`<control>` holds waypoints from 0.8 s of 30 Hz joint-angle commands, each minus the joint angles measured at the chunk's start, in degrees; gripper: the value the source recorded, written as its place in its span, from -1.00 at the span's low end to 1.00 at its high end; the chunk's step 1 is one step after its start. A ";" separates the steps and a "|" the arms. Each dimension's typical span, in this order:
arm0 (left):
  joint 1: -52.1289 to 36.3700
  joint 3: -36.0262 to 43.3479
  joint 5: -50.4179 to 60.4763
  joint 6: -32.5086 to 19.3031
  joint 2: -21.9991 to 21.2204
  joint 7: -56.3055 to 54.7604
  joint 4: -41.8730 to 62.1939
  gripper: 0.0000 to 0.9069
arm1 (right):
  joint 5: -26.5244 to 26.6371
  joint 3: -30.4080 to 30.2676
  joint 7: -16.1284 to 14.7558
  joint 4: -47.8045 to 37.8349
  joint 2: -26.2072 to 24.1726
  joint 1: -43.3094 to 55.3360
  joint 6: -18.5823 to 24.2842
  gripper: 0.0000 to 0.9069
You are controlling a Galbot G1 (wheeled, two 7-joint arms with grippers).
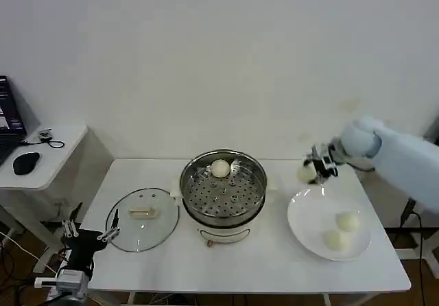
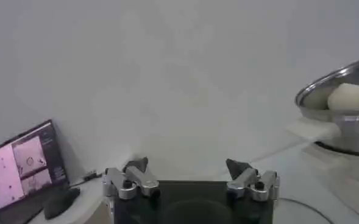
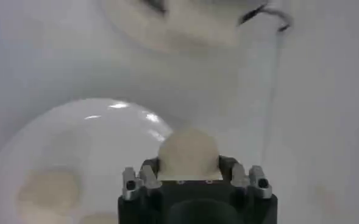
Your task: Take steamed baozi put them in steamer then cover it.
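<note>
Your right gripper (image 1: 310, 171) clamped on one bun (image 1: 306, 173), raised above the plate (image 1: 302, 217), two buns resting there, one in the steamer (image 1: 255, 172), your left gripper (image 1: 89, 232) spread wide beside the desk (image 1: 274, 265), lid (image 1: 158, 230) nearby.

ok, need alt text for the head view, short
The right end effector holds a steamed baozi above the table, between the open steamer, which already contains one bun, and a white plate with two more. The glass cover lies beside the steamer; the left end effector waits open at the table's near-left corner.
</note>
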 commanded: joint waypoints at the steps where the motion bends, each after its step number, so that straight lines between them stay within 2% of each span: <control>1: -0.07 -0.70 -0.20 0.00 0.42 0.02 0.31 1.00 | 15.21 -9.68 2.47 0.58 15.81 16.72 -8.25 0.47; 3: -0.10 -0.94 -0.28 0.00 0.44 0.02 0.41 1.00 | 18.09 -9.85 3.92 -0.99 21.47 15.94 -10.29 0.47; 9: -0.32 -1.32 -0.19 0.00 -0.08 0.01 0.49 1.00 | 24.16 -11.14 6.43 -5.22 31.21 12.54 -15.25 0.47; 14: 0.14 -1.71 -0.53 -0.14 -0.54 0.03 0.31 1.00 | 27.25 -12.86 7.98 -7.74 35.62 8.75 -17.38 0.47; 24: 0.08 -2.37 -0.55 -0.15 -0.89 0.02 -0.42 1.00 | 26.48 -14.13 9.07 -12.78 40.32 3.56 -19.02 0.47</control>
